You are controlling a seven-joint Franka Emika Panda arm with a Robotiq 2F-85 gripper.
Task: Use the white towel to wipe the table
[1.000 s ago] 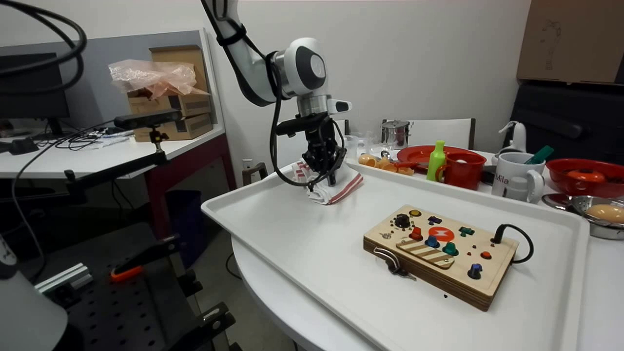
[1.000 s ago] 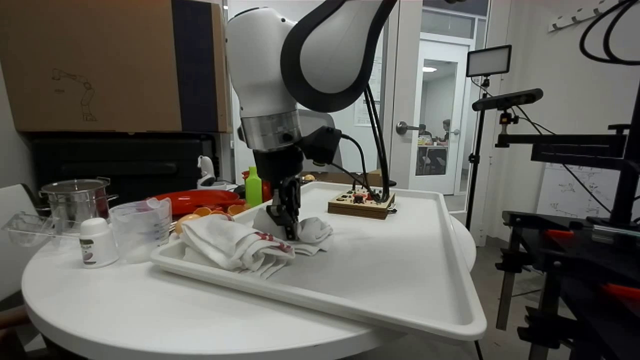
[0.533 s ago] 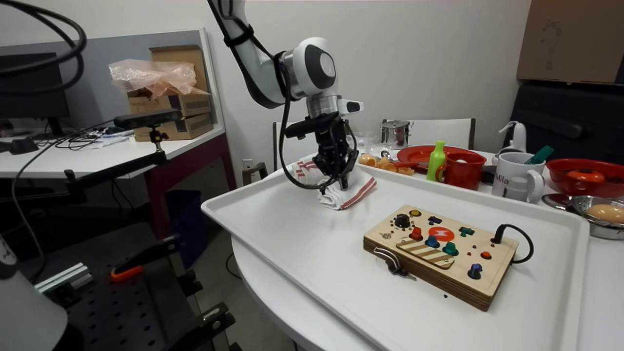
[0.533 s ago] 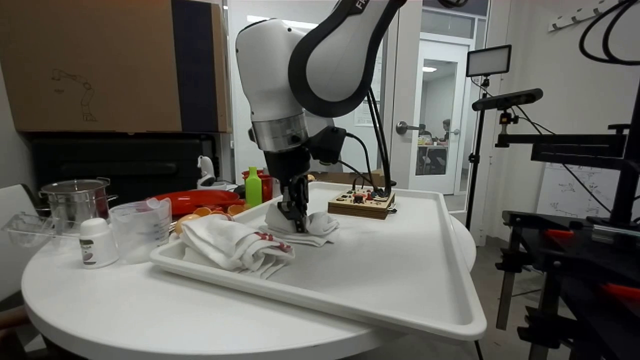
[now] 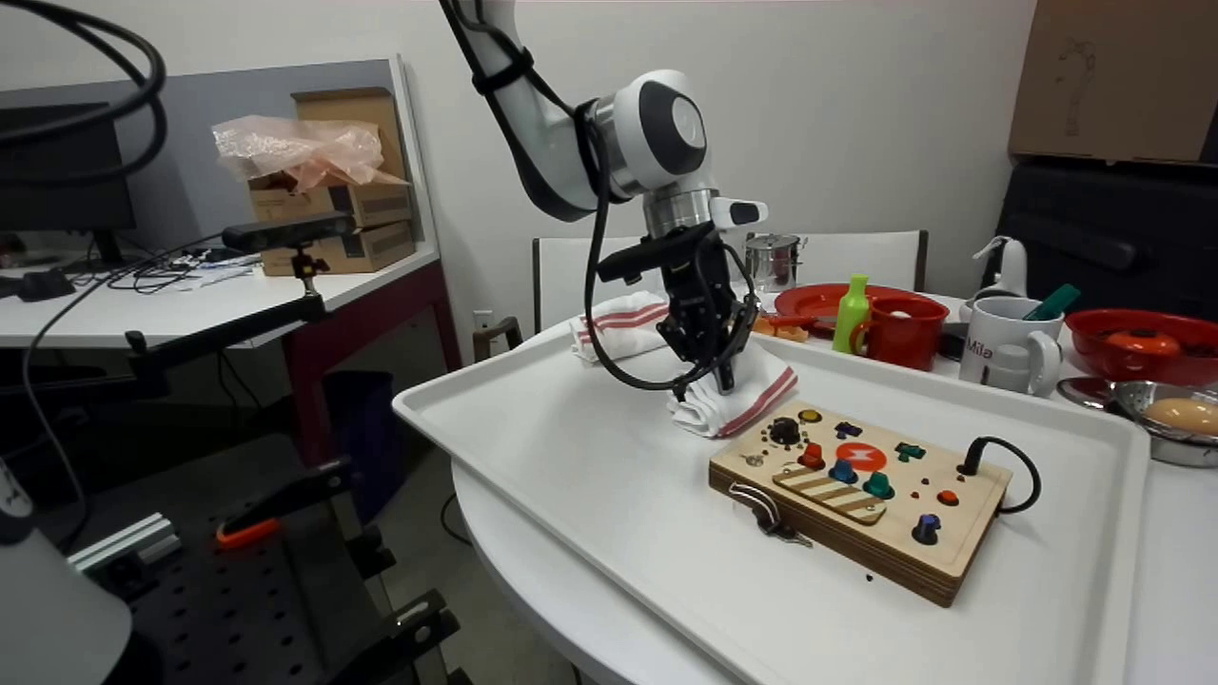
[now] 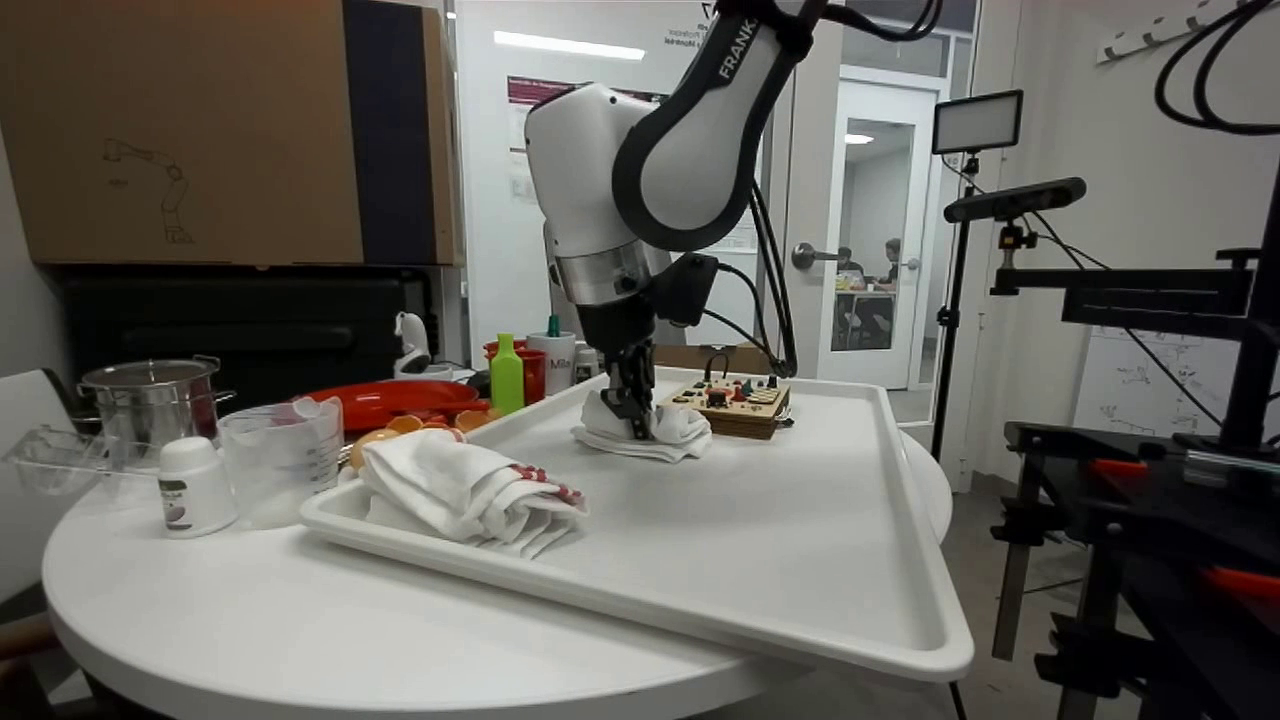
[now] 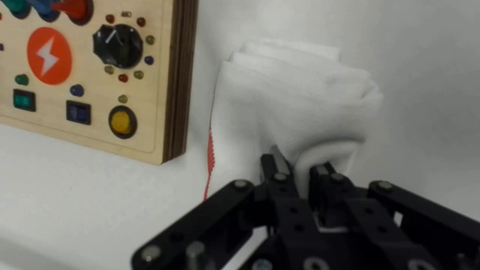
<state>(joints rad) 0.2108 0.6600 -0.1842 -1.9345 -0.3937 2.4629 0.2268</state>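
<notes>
A folded white towel with red stripes [image 5: 766, 385] lies on the white tray [image 5: 571, 466]; it shows in both exterior views [image 6: 690, 432] and fills the middle of the wrist view [image 7: 277, 93]. My gripper [image 7: 299, 160] points down and is shut on a fold of this towel, pinched between its fingers. In the exterior views the gripper [image 5: 706, 385] is low, with the towel resting on the tray surface [image 6: 760, 530]. Its fingertips [image 6: 637, 430] are partly buried in the cloth. A second white towel with red stripes [image 6: 455, 488] lies apart in the tray's corner [image 5: 623, 323].
A wooden control box with knobs [image 5: 837, 476] sits on the tray, a narrow gap from the held towel in the wrist view [image 7: 150, 142]. Beyond the rim stand a green bottle [image 5: 853, 314], a red mug [image 5: 904, 335], a white mug [image 5: 999, 347] and a measuring cup [image 6: 280, 455].
My gripper has slid the held towel along the tray, away from the second towel and up near the wooden box. The second towel and the box have stayed in place.
</notes>
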